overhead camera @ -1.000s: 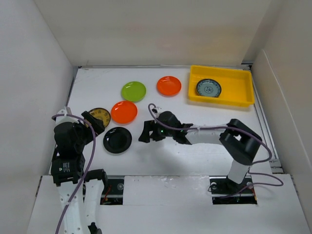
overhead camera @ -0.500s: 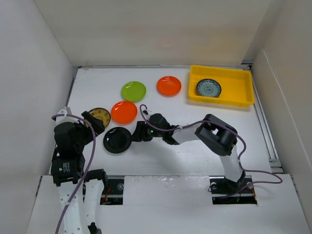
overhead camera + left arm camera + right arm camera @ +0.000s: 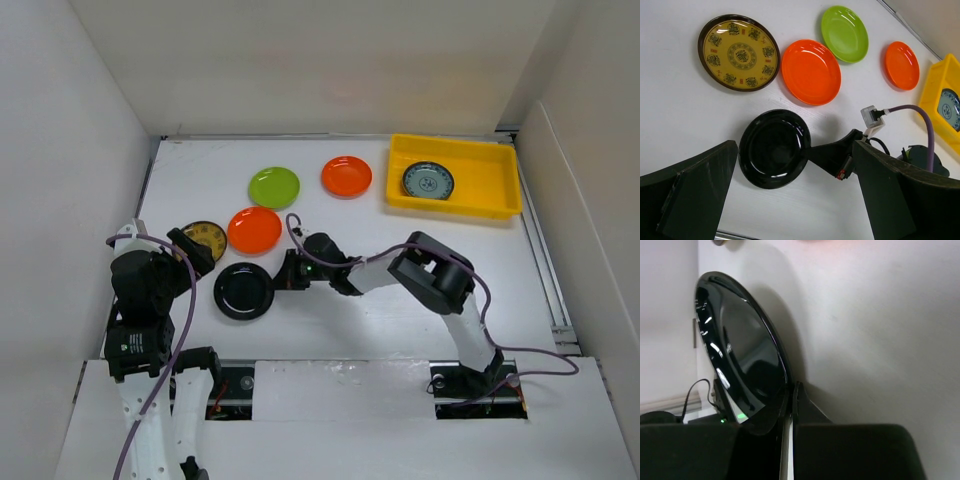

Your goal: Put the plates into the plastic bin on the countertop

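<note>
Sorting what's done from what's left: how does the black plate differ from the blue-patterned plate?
The black plate is plain and glossy; the blue-patterned plate carries a printed design. The black plate is on the countertop near the arms; the blue-patterned plate sits inside the yellow bin. The right gripper is shut on the black plate's rim; nothing touches the blue-patterned plate. Both are small, round and shallow.

black plate (image 3: 737, 352), rim pinched by pincer (image 3: 791, 402)

White walls (image 3: 320, 60) on three sides; grey rail (image 3: 546, 260) at right.
</note>
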Robot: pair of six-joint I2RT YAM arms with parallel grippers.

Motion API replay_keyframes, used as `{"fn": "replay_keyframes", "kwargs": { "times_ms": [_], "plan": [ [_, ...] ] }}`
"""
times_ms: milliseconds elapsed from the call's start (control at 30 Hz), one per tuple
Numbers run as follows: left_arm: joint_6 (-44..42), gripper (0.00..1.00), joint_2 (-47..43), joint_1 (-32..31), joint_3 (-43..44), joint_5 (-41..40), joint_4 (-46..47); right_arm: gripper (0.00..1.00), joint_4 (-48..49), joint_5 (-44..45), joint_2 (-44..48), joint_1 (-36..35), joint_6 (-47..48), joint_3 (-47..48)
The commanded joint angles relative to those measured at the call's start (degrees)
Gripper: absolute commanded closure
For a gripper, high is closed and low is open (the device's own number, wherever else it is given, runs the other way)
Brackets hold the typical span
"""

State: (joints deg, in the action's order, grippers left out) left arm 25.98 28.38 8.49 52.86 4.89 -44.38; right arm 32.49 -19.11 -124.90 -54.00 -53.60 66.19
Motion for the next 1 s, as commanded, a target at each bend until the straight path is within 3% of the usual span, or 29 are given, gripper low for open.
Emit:
{"fn": "replay_keyframes", "kwargs": {
  "times_ms": [0,100,167,300,500,700,967],
  "plan": [
    [0.13,0.0,-0.17,0.39,-0.3,-0.31,1.93,1.0,-0.59,0.22,6.4,3.36,0.17,-3.34],
    [0.13,0.0,-0.17,0.39,-0.3,-0.31,1.93,1.0,-1.98,0.22,17.82,6.96,2.62,-9.05],
    [0.13,0.0,-0.17,0.39,-0.3,0.21,1.93,1.0,-9.61,1.17,25.54,13.54,6.9,-9.77],
    [0.13,0.0,-0.17,0.39,-0.3,0.21,1.93,1.0,-22.88,4.87,32.16,28.3,13.68,-5.04],
    [0.13,0.0,-0.7,-0.14,-0.3,0.21,1.93,1.0,-37.48,13.74,30.95,47.21,17.13,7.44],
    [0.13,0.0,-1.22,-0.14,-0.3,0.21,1.93,1.0,-42.85,11.38,24.19,59.42,18.01,12.9],
    [0.13,0.0,-1.22,-0.14,-0.3,0.21,1.93,1.0,-41.81,9.01,19.79,62.87,18.53,12.29]
  ]
}}
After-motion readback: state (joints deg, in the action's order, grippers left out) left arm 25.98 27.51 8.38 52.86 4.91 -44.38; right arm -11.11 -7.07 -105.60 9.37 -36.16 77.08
